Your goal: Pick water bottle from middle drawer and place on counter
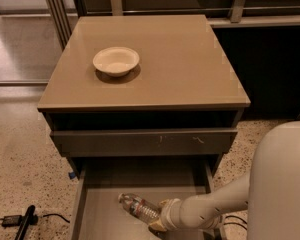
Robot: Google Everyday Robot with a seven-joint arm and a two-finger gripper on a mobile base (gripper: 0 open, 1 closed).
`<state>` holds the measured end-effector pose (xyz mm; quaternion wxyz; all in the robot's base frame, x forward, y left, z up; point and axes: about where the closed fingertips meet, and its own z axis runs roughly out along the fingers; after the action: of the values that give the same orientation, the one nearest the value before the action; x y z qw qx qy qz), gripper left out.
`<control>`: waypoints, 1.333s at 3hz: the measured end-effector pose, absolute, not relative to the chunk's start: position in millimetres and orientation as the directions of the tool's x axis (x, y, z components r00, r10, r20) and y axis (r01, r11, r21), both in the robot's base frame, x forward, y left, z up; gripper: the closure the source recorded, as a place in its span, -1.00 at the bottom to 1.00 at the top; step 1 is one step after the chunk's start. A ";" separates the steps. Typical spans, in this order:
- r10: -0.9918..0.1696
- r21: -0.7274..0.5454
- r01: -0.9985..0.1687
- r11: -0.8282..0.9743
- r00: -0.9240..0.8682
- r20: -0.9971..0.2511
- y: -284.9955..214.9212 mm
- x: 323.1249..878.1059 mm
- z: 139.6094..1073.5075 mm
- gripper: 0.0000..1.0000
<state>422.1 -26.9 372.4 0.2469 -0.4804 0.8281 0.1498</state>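
Note:
The water bottle lies on the floor of the open middle drawer, its white cap pointing to the back left. My gripper reaches in from the right on a white arm, low in the drawer. It is closing around the bottle's base end, one tan finger behind it and one in front. The tan counter is the top of the cabinet, above and behind the drawer.
A cream bowl stands on the counter's left half. A closed drawer front with pale scratches overhangs the back of the open drawer. My white body fills the lower right. Black cables lie on the speckled floor at left.

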 end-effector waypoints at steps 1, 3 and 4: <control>-0.722 0.011 -0.870 0.494 -0.417 -0.553 -26.9 422.1 372.4 0.60; -0.734 0.023 -0.887 0.461 -0.396 -0.551 -23.5 422.5 379.4 1.00; -0.754 -0.005 -0.914 0.406 -0.332 -0.567 -20.7 450.3 416.1 1.00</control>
<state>450.3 -20.7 416.1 0.2501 -0.5209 0.8004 0.1597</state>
